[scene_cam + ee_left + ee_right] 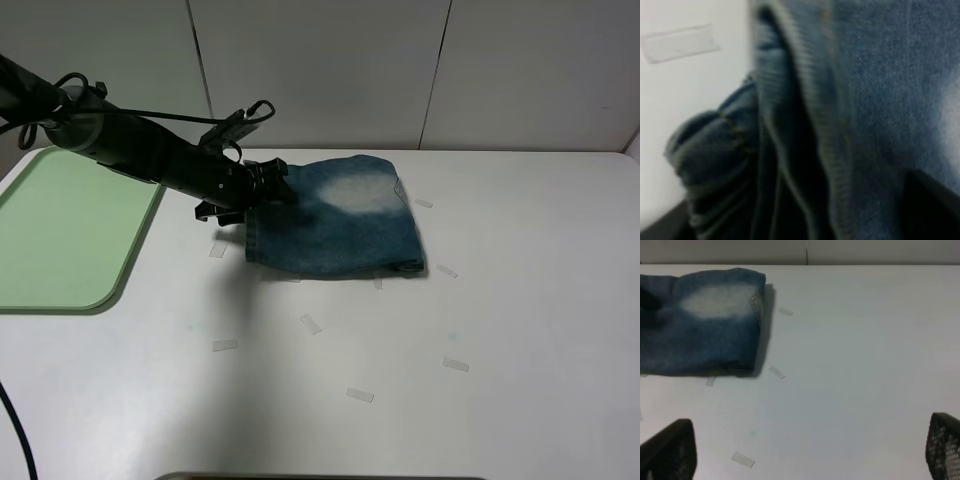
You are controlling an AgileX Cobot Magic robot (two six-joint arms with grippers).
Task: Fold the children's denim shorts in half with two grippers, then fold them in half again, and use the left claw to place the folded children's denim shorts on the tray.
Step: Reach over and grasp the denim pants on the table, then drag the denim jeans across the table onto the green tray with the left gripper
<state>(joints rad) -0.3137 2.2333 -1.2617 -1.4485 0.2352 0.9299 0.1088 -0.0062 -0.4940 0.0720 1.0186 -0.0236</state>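
Could lift only the upper layers of the children's denim shorts and spill the fold open, if bitten too shallow on the bulky edge; could also drag the stack crooked. Lying folded on the white tabletop, right of the tray and apart from it. Left claw at the tray-side edge, straddling layered denim; cannot tell whether clamped yet. Right claw spread wide, empty, farther from the tray than the shorts. Scattered bits of clear tape on the tabletop; pale panelled wall behind.

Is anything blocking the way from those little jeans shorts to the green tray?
Nothing visible does: between the shorts and the tray there is only white table and a flat tape strip.
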